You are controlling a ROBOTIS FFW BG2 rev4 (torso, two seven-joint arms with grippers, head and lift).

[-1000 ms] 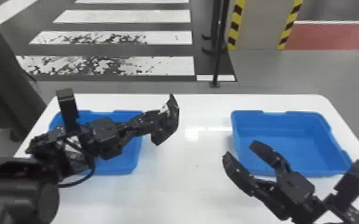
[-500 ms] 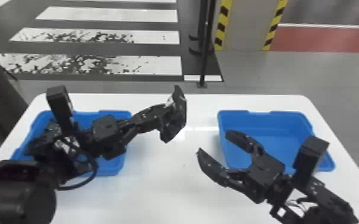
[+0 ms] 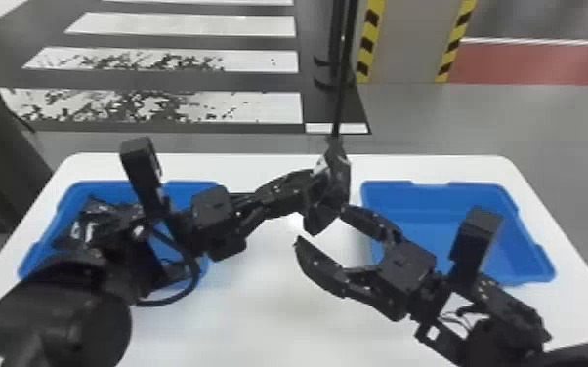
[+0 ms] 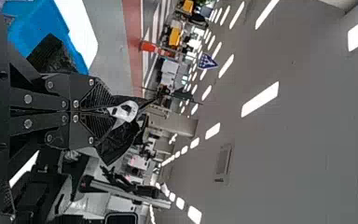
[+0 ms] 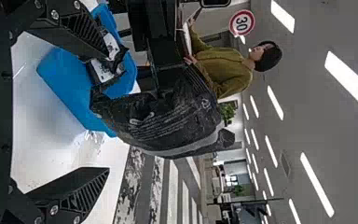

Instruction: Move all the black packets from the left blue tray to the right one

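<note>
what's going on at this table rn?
The robot's left gripper has its jaws shut on a black packet, held up between the two blue trays. The right gripper is beside it, jaws open toward the packet, so it looks like a handover, though the right isn't gripping it. More packets lie in the left tray; the held one isn't in the right tray yet.

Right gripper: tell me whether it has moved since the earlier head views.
Yes, the right gripper has moved left, judged against the right blue tray.
</note>
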